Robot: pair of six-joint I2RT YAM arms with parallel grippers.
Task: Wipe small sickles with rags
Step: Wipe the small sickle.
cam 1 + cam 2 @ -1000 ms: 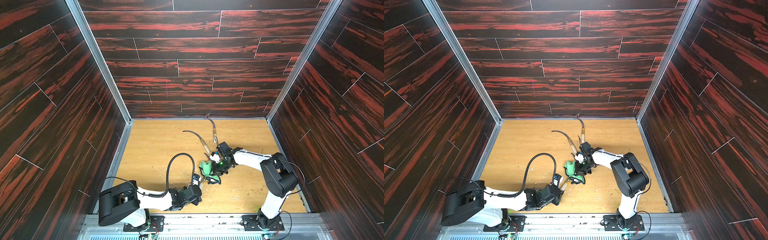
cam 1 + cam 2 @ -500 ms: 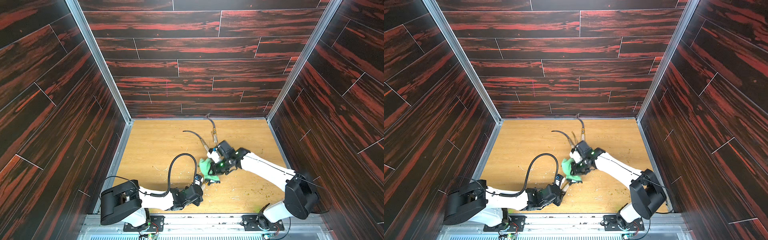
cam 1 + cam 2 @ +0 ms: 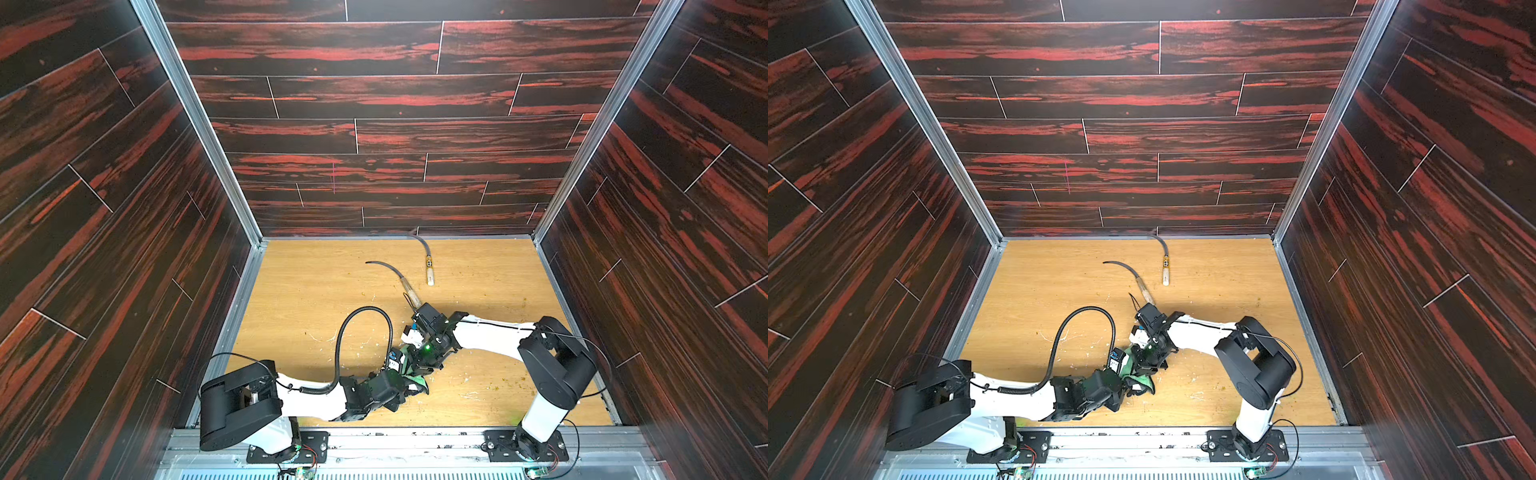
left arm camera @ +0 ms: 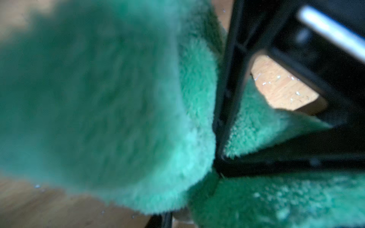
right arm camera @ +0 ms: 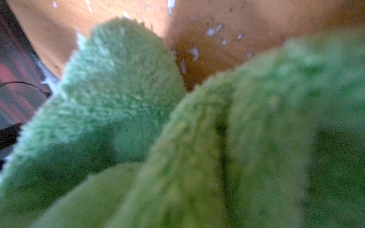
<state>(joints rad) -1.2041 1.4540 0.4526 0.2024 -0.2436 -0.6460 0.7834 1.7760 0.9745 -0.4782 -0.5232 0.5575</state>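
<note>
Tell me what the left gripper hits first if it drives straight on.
The green rag, bunched right against the left gripper; the right gripper looks just behind it, depth unclear.

Two arms, same look.
- Left arm [image 3: 309, 401]: white tubes, black joints, big boxy black joint [image 3: 237, 405] near base.
- Right arm [image 3: 490, 338]: white tubes, black joints, big boxy black joint [image 3: 557, 370] too.
- Fat black ribbed cable [image 3: 368, 309] makes tall loop off left arm.
- Left gripper [image 3: 405, 384]: black, small blue tag [image 3: 392, 354] close by.
- Right gripper [image 3: 417, 365]: black, tiny green light [image 3: 424, 346] glowing on it.
- Each arm bolted on flat black base plate [image 3: 496, 444] with silver screws.
- Little red wires [image 3: 311, 458] under left base.
</note>
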